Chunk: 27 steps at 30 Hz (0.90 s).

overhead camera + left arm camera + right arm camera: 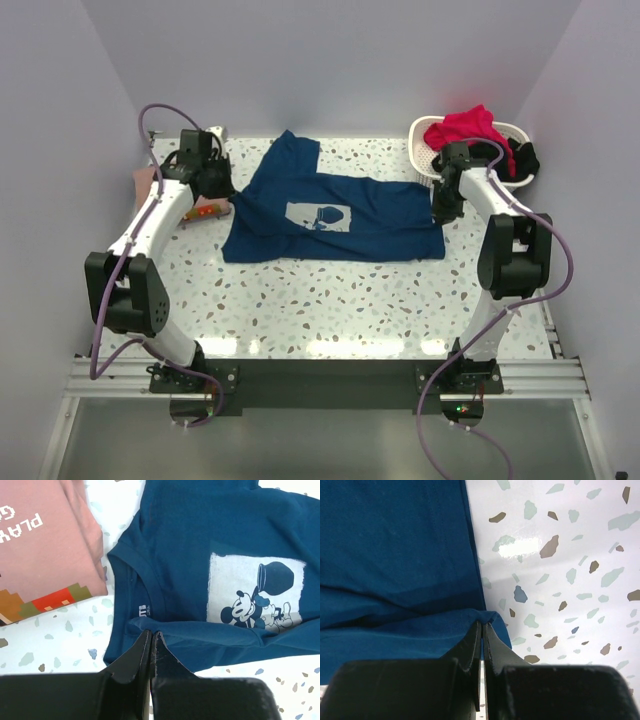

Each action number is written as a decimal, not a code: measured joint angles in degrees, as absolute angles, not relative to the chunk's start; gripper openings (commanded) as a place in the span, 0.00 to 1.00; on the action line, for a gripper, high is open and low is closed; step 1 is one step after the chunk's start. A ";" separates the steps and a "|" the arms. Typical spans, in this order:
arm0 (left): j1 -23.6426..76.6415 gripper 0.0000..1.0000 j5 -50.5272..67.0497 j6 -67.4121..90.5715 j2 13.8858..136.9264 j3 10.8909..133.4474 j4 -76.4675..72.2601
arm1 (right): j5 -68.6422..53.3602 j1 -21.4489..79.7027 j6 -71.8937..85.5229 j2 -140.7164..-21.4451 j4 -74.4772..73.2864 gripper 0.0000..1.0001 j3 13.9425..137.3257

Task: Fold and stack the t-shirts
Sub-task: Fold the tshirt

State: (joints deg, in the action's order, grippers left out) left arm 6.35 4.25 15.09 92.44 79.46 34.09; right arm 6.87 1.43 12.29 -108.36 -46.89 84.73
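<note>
Lettering "PLAY" on pink tee (50, 550); left tool (151, 634), right tool (483, 625) pinching blue tee (190, 525)

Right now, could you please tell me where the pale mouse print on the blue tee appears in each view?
Top external: the print is at the picture's centre, on the blue tee.
Left wrist: the print is right of centre.
Right wrist: not in it; only plain blue cloth shows.
Shared landmark: the blue tee, seen in all three views.
</note>
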 measured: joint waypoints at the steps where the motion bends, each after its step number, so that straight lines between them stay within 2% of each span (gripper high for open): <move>1: 6.17 0.00 4.25 14.90 92.44 79.44 34.09 | 6.94 1.41 12.29 -108.36 -46.89 0.00 84.73; 17: 3.57 0.00 4.73 13.87 92.77 78.43 33.93 | 6.87 1.15 12.25 -108.77 -46.96 0.00 87.44; 27: 3.38 0.00 6.28 13.74 98.61 82.06 34.02 | 6.50 1.10 12.05 -112.77 -47.03 0.00 89.78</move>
State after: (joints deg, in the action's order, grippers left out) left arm 3.38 6.28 13.74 98.61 82.06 34.02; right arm 6.50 1.10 12.05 -112.77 -47.03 89.78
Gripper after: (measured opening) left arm 0.020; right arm 0.011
